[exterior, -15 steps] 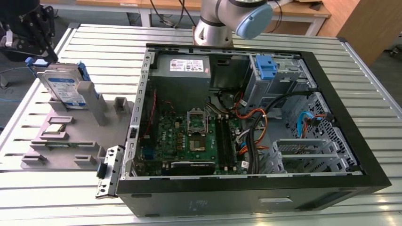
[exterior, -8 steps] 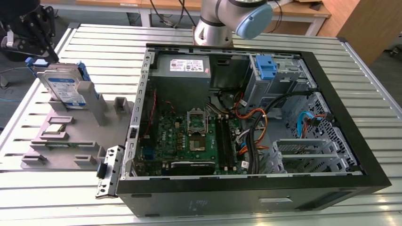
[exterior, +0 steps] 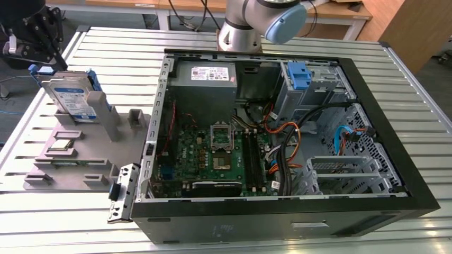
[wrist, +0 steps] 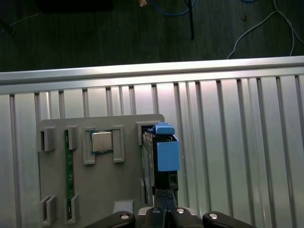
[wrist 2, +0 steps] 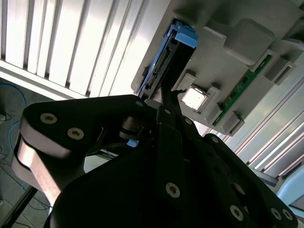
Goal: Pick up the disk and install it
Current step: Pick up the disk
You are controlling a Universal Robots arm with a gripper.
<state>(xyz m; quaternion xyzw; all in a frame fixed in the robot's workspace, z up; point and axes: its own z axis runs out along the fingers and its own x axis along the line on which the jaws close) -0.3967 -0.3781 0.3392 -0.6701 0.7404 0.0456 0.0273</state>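
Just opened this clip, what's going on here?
A robot arm has its claw right at the top of the disk. The disk stands on edge in a slot of the grey holder on the slatted table, to the exterior view's left of the open case. I cannot tell whether the claw is touching the disk. The disk sits in the holder, not lifted and not installed in the case.
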